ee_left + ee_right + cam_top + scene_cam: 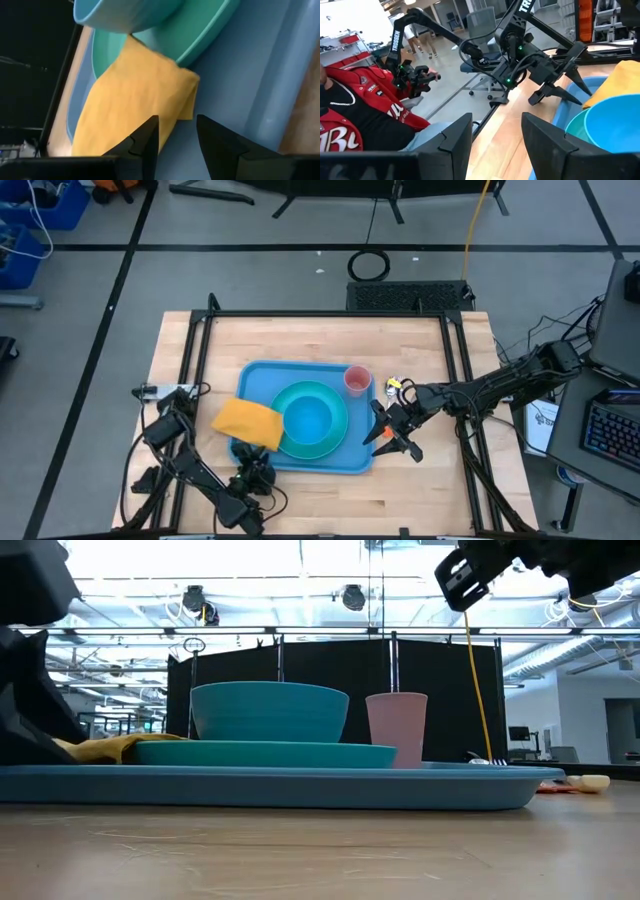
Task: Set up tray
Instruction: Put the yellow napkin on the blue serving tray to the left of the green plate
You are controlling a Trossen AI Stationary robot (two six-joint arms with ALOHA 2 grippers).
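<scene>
Large light-blue rectangular plastic tray point(262, 380) lies mid-table, holding round teal plate point(335, 442), blue bowl point(306, 420), pink cup point(357, 380), orange napkin point(247, 422). Left gripper point(256, 470) at tray's near edge by napkin, fingers apart, empty. Right gripper point(385, 434) at tray's right edge, fingers apart, empty.

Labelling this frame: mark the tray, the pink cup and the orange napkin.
tray point(352, 461): high view, bare floor near its right front corner.
pink cup point(396, 730): low view, side wall.
orange napkin point(135, 97): left wrist view, cloth's middle.
</scene>
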